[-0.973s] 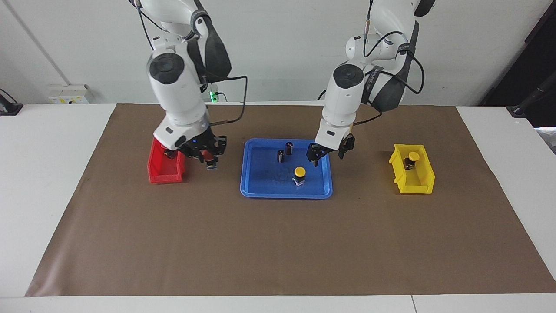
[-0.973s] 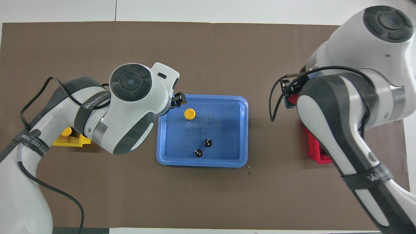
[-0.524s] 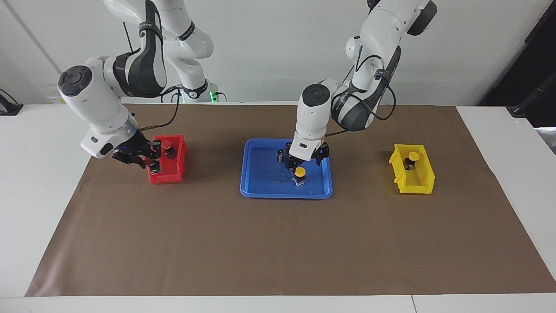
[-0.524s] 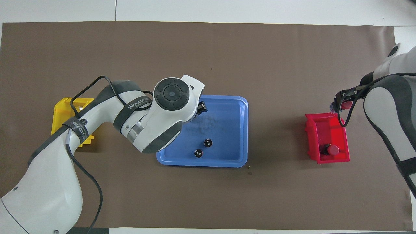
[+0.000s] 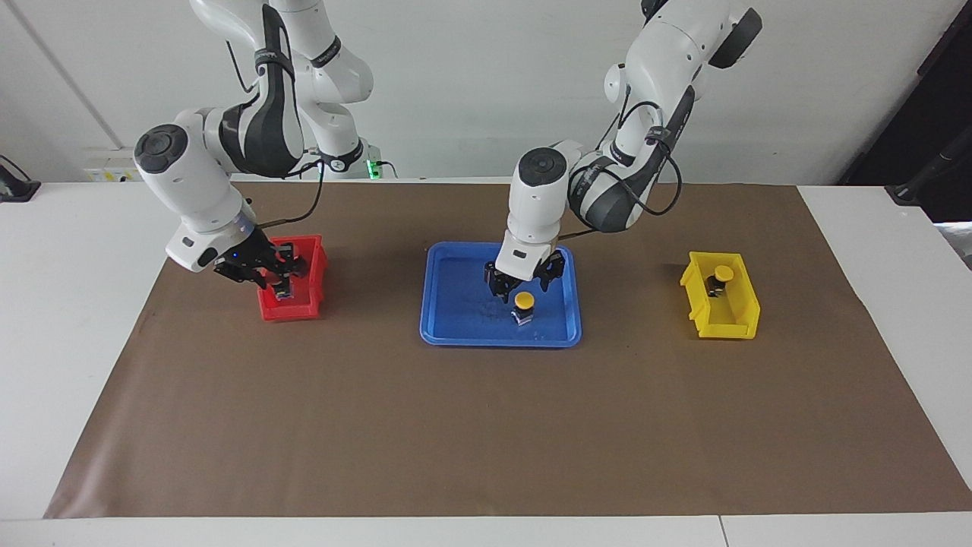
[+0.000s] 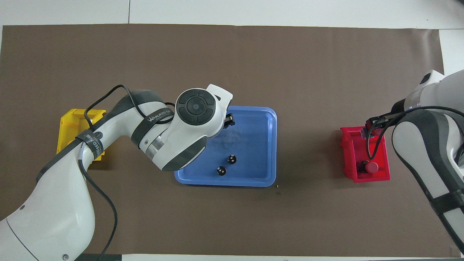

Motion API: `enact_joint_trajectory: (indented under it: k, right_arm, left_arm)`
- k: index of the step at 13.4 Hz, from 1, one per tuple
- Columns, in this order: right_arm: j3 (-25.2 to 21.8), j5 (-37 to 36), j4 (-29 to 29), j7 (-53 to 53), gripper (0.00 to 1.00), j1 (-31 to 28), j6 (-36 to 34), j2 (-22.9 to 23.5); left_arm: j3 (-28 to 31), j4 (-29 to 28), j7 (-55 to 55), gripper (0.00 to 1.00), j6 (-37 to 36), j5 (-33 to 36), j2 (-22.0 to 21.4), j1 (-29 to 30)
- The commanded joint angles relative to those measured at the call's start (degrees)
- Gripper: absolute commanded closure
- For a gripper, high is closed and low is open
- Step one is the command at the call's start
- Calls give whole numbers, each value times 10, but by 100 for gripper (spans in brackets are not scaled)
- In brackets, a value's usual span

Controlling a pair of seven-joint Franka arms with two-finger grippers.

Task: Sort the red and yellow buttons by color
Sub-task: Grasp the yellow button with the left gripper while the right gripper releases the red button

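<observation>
While the right gripper has swung from beside the red bin to over it, clamped on a red button, the left gripper has dropped, jaws spread, over the yellow button in the blue tray. One button of each colour already binned; release and grasp come next.

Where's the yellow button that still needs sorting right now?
The unsorted yellow button stands in the blue tray, at the tray's end toward the left arm, farther from the robots than the two dark cylinders. The left gripper hangs just above it.
</observation>
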Motion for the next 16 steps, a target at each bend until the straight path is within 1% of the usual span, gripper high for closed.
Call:
enact_joint_trajectory:
  k: [1, 5, 8, 10, 12, 14, 16]
  right_arm:
    - [2, 7, -59, 3, 86, -5, 31, -35]
    - [2, 7, -75, 1, 86, -6, 50, -38]
    - [2, 7, -96, 3, 86, -1, 73, -40]
    - [2, 7, -113, 4, 86, 0, 95, -46]
    - [2, 7, -124, 1, 86, -5, 107, -41]
    - [2, 7, -125, 3, 86, -4, 108, -41]
    - [2, 7, -131, 4, 86, -2, 111, -42]
  left_arm:
    - [-3, 11, -12, 14, 8, 30, 23, -1]
    - [-3, 12, -13, 22, 12, 38, 30, -1]
    - [-3, 19, -19, 34, 12, 37, 31, -1]
    - [-3, 24, -20, 40, 7, 37, 31, -1]
    - [-3, 24, -20, 46, 9, 40, 31, -1]
    - [-3, 23, -20, 53, 11, 39, 31, -1]
    - [-3, 22, -20, 59, 10, 39, 31, 0]
